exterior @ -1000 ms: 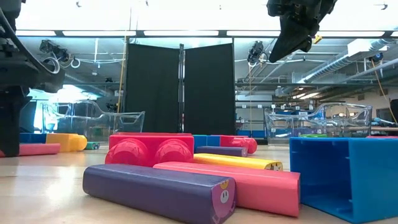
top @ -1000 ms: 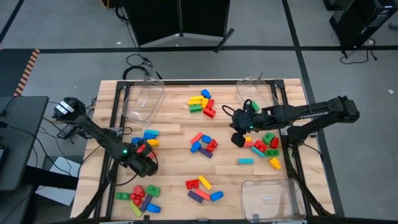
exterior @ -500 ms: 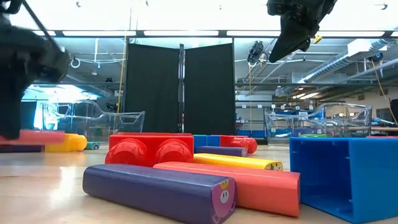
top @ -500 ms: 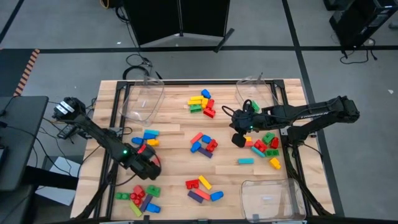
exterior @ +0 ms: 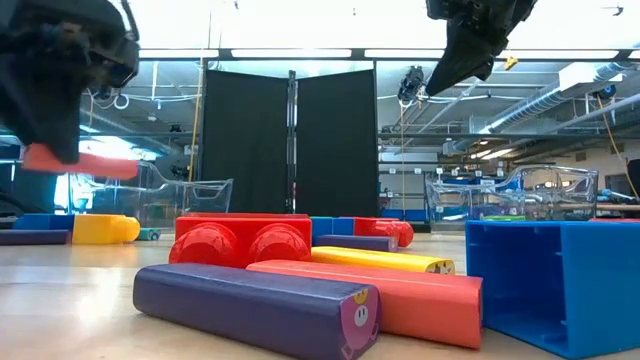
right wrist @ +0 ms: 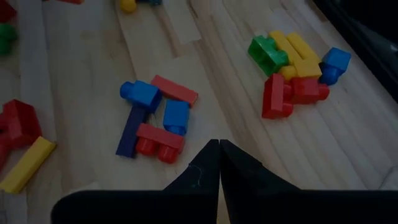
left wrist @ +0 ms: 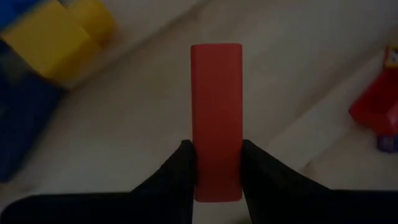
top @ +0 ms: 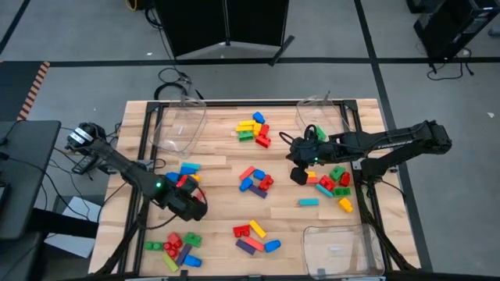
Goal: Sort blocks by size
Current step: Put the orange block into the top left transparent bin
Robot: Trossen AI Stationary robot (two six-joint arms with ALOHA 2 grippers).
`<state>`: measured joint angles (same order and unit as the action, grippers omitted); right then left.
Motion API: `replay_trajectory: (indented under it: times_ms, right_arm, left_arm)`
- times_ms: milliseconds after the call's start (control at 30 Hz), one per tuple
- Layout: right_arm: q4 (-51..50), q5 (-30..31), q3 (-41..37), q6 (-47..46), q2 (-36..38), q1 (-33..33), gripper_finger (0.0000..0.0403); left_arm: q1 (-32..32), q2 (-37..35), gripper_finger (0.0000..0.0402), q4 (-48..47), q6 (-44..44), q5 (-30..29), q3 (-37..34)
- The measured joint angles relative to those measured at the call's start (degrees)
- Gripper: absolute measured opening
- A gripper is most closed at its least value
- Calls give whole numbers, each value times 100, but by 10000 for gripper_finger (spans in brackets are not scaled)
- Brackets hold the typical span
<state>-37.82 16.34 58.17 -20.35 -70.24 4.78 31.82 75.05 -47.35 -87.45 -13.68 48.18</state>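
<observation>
Left wrist view: the left gripper (left wrist: pixel 217 168) clenches a long red bar (left wrist: pixel 216 118) between its two dark fingers (left wrist: pixel 180 171), the bar pointing straight out ahead, held clear above the wooden desk (left wrist: pixel 143 118). Seen from above, this gripper (top: pixel 191 204) hangs over the desk's left half, between a small blue-and-yellow cluster (top: pixel 186 170) and a mixed heap of blocks (top: pixel 176 248) near the front-left corner. The low view shows the red bar (exterior: pixel 80 162) lifted well off the desk surface.

The right gripper (right wrist: pixel 219 163) is pressed fully closed with nothing between its fingertips. It hovers above the desk's right half (top: pixel 299 173), just beside a pile of red, green and yellow blocks (top: pixel 334 181), with a lone teal bar (top: pixel 308 202) lying nearer the front.

More blocks lie in a central group (top: pixel 256 181), a rear group (top: pixel 253 129) and a front group (top: pixel 255 237) with a purple bar and an orange bar.

Three clear plastic bins sit on the desk: one at the rear left (top: pixel 181 125), one at the rear right (top: pixel 322 117) and one at the front right (top: pixel 336 248). A green block is visible inside the rear-right one.
</observation>
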Motion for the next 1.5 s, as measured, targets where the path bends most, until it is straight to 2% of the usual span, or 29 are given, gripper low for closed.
replay_trajectory:
  times_ms: [133,333,567,700,867,1000,1167,1233,1367,1500]
  right_arm:
    - [162,0,0,-32,0,-1,21]
    - [561,0,0,-243,0,-6,21]
    - [760,52,0,-837,0,-9,21]
    - [877,59,0,-1153,0,-9,20]
    - [980,159,0,-1493,0,-9,20]
    - [997,222,0,-1713,0,-9,20]
    - [994,351,0,-1903,0,-9,20]
    - [994,398,0,-1913,0,-9,20]
    - [994,420,0,-1980,0,-9,20]
    - [992,420,0,-2108,0,-9,20]
  left_arm:
    - [-453,-23,114,-650,410,-2,406]
    - [-1424,-332,108,-842,2018,-9,753]
    - [-2896,-1011,105,-1145,3954,21,906]
    - [-3806,-1400,106,-1515,4663,29,906]
    - [-5058,-1561,106,-1820,5478,25,906]
    - [-6029,-1407,107,-1753,6219,26,906]
    - [-7150,-851,107,-1456,6829,40,835]
    - [-7527,-612,107,-1196,7025,267,701]
    - [-8012,-218,108,-695,7246,706,449]
    - [-8188,15,115,-293,7373,841,295]
